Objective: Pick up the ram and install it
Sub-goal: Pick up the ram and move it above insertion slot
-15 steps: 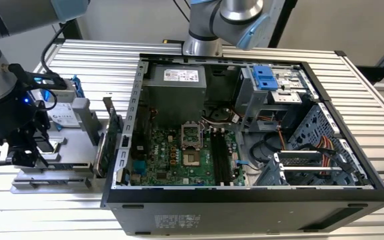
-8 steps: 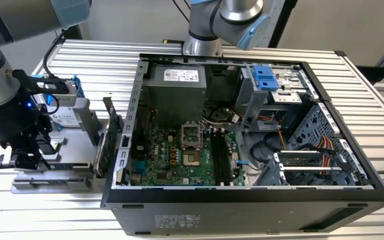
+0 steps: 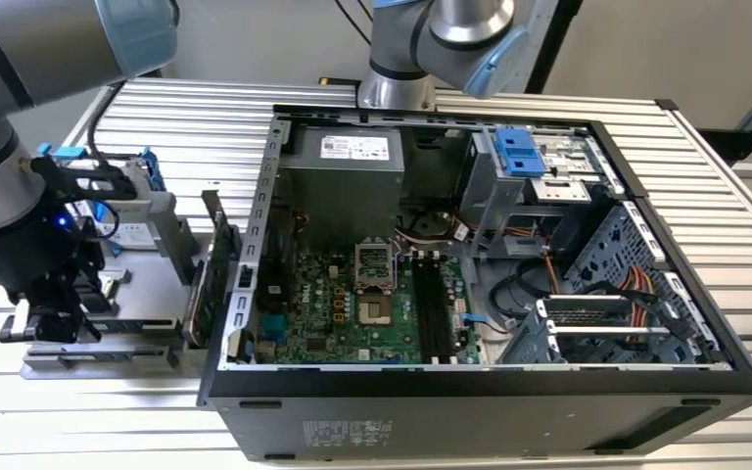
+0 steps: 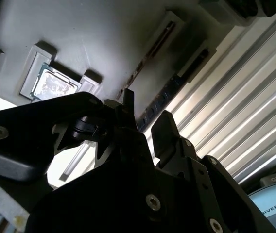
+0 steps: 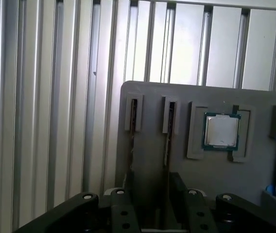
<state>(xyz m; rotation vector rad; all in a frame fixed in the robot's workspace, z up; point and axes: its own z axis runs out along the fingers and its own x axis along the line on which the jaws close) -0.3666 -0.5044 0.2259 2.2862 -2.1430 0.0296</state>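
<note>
Right now, in the exterior view, the gripper (image 3: 52, 328) hangs low over a grey parts holder (image 3: 115, 357) lying on the slatted metal table (image 3: 716, 166). It is well apart from the open computer case (image 3: 481, 380) and its motherboard (image 3: 337, 304). A green card (image 3: 219, 259) stands on edge between the tool and the case. A hard drive in a blue frame (image 3: 121, 186) sits just beside the arm's wrist. From this side I cannot tell how far the fingers are spread.

In the second wrist view the gripper (image 4: 146, 112) shows two black fingers (image 4: 166, 127) set apart with a clear gap, closed on nothing. The ram (image 4: 169, 92), a thin blue stick with dark chips, stands edge-on in a slot of the holder (image 4: 104, 29) just beyond the fingertips. Its near end lines up with the gap; whether a finger touches it I cannot tell. A neighbouring slot (image 4: 152, 43) runs alongside, toward the other fingertip. A processor (image 4: 53, 86) rests in a recess beyond that slot.

In the first wrist view the gripper (image 5: 150, 194) again stands spread. The ram (image 5: 131, 145) runs toward one finger and the neighbouring slot (image 5: 168, 116) toward the other. The processor (image 5: 220, 130) lies beyond that slot, and the table (image 5: 41, 97) spreads past the holder (image 5: 150, 97).
</note>
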